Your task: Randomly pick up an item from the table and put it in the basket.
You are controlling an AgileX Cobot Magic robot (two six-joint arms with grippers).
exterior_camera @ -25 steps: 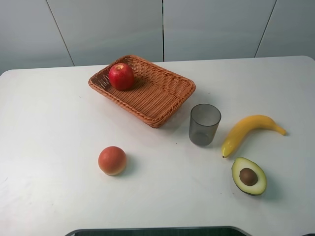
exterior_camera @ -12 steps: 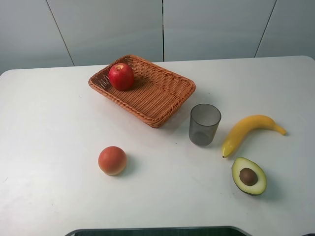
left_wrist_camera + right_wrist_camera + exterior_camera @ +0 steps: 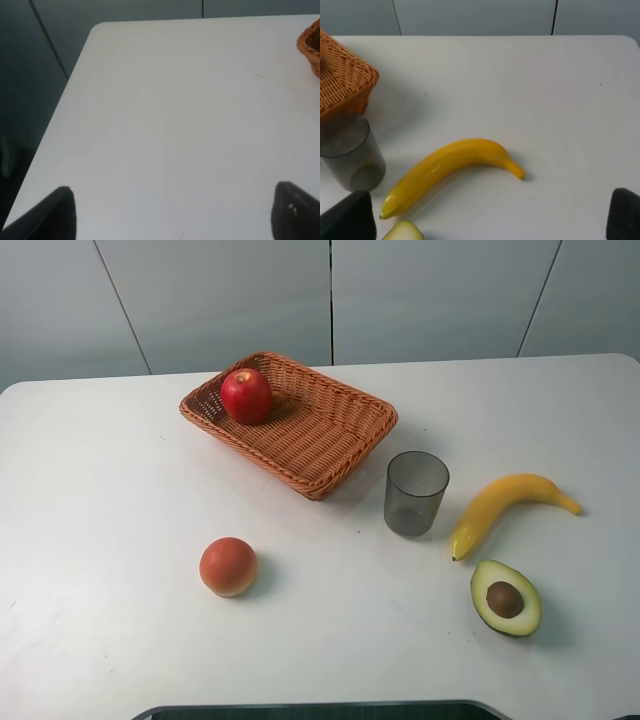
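The red apple (image 3: pixel 246 395) lies inside the orange-brown wicker basket (image 3: pixel 330 445), in its far left corner, on the white table (image 3: pixel 120 490). Neither arm shows in the exterior high view. In the left wrist view the left gripper (image 3: pixel 172 212) is open and empty above bare table, with a corner of the basket (image 3: pixel 311 47) at the frame edge. In the right wrist view the right gripper (image 3: pixel 492 217) is open and empty, with its dark fingertips (image 3: pixel 347 217) spread wide near the banana; a basket corner (image 3: pixel 342 75) shows too.
An orange-pink round fruit (image 3: pixel 228 566) sits left of centre. A grey translucent cup (image 3: pixel 415 493) stands in front of the basket, also in the right wrist view (image 3: pixel 350 155). A yellow banana (image 3: pixel 505 505) (image 3: pixel 450 167) and a halved avocado (image 3: pixel 505 598) lie at the right.
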